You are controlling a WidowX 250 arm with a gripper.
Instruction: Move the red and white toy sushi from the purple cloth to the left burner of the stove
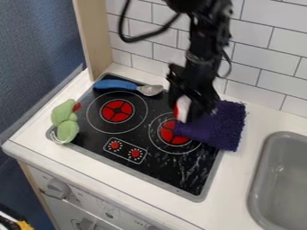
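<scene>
Here, the end effector (pixel 189 112) grasps a small white-and-red object (pixel 183 108) by a shaggy purple cloth (pixel 222 126).

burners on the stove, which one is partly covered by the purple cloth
The burner nearer the sink: the purple cloth overlaps its right side. The other burner, nearer the green toy, shows its whole red centre.

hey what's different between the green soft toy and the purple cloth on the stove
The green soft toy is rounded and lumpy with a small red part, while the purple cloth is flatter and shaggy. The toy is smaller; the cloth spreads wider. The toy sits clear of both burners, while the cloth overlaps the right one. Both lie across an edge of the stovetop.
</scene>
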